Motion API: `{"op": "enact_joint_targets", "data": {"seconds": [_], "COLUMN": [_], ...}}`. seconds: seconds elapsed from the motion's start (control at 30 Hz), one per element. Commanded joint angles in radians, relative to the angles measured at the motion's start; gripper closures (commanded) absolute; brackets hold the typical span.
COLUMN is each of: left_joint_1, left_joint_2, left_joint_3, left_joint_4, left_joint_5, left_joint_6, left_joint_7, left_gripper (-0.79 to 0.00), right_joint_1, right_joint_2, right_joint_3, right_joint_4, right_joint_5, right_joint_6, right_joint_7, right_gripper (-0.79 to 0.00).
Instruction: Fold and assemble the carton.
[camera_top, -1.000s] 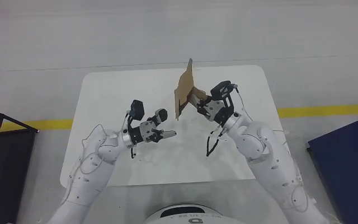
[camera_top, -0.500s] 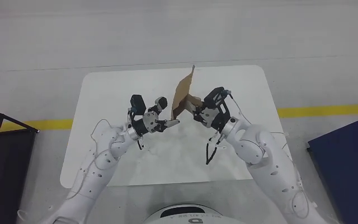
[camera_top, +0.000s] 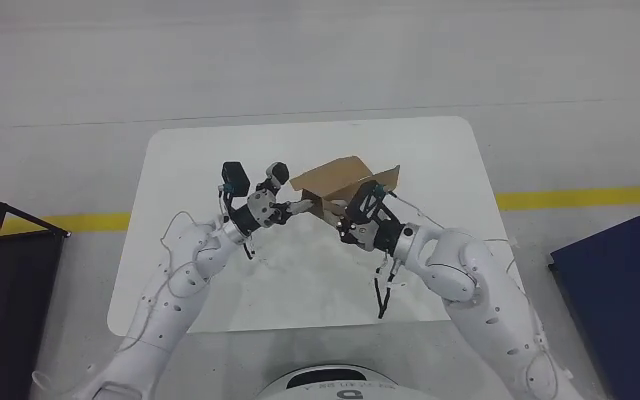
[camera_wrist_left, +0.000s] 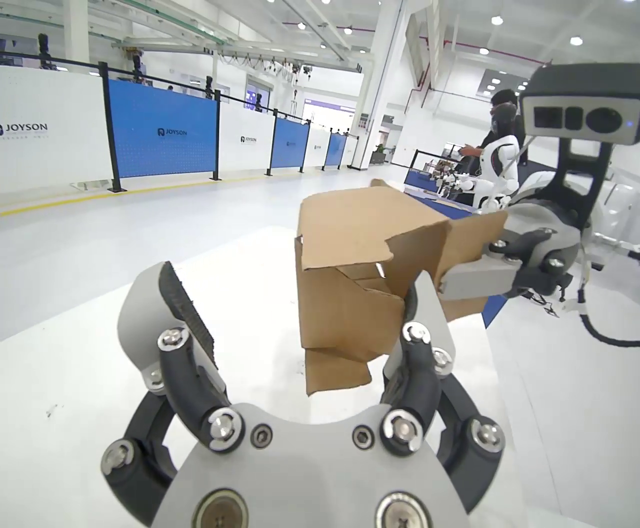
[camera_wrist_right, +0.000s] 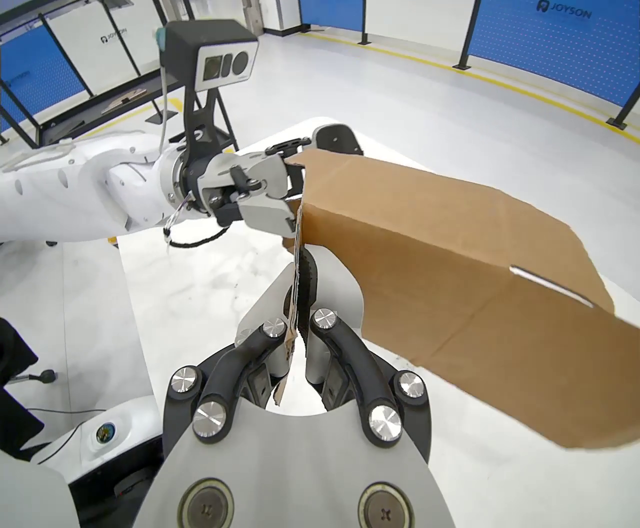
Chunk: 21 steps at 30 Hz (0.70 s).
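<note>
The brown carton (camera_top: 340, 178) hangs partly opened above the middle of the white table (camera_top: 200, 170), lying lengthwise between both arms. My right gripper (camera_wrist_right: 299, 295) is shut on a thin cardboard edge at the carton's (camera_wrist_right: 450, 290) near end, and it appears from the side as the right gripper (camera_wrist_left: 480, 280). My left gripper (camera_wrist_left: 300, 290) stands open at the carton's (camera_wrist_left: 350, 270) open end, with one finger (camera_wrist_left: 420, 310) against a flap and the other finger (camera_wrist_left: 185, 310) free. From across, the left gripper (camera_wrist_right: 280, 195) straddles the carton's corner.
Bare table top lies in front of and behind the carton. A black stand (camera_top: 20, 260) is off the table's left edge and a blue bin (camera_top: 610, 290) off its right. A yellow floor line (camera_top: 560, 198) runs past both sides.
The carton swung from standing edge-on to lying lengthwise and opened out. My right gripper moved left and nearer with it. My left gripper came up to the carton's end.
</note>
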Motion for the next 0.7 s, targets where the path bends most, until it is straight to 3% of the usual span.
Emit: {"op": "enact_joint_targets", "data": {"seconds": [0.0,0.27,0.67], "left_joint_1": [0.001,0.014,0.045], "left_joint_2": [0.001,0.007,0.023], "left_joint_3": [-0.004,-0.030,-0.092], "left_joint_4": [-0.001,-0.006,0.022], "left_joint_5": [-0.008,-0.025,-0.097], "left_joint_6": [0.001,-0.006,-0.097], "left_joint_7": [-0.001,-0.002,0.010], "left_gripper": [-0.785,-0.785,-0.785], "right_joint_1": [-0.003,-0.015,-0.073], "right_joint_2": [0.002,0.011,0.032], "right_joint_3": [0.002,0.029,0.194], "right_joint_4": [-0.005,-0.032,-0.102], "right_joint_5": [-0.005,-0.011,0.068], "right_joint_6": [-0.008,-0.010,-0.012], "right_joint_7": [0.013,0.023,-0.002], "right_gripper": [0.000,0.000,0.000]}}
